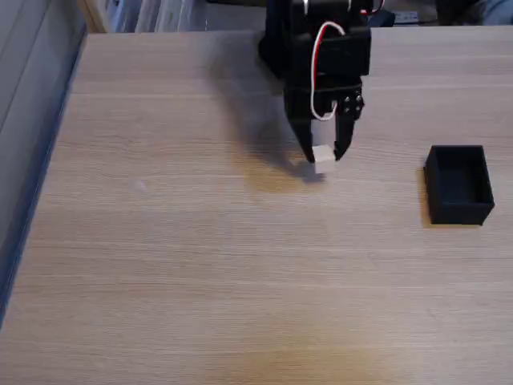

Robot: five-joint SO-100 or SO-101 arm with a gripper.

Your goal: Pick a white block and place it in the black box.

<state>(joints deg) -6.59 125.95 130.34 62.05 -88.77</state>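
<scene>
Your gripper (324,155) is pinching the white block (323,156) between its fingertips near the far middle of the table (200,265), with the black box (458,184) well apart to its right.

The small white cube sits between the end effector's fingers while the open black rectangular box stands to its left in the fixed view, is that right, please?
Not quite: in the fixed view the open black rectangular box stands to the right of the small white cube, which does sit between the end effector's fingers.

Pale wood-grain table (160,265), grey floor (24,96) beyond its left edge.
</scene>
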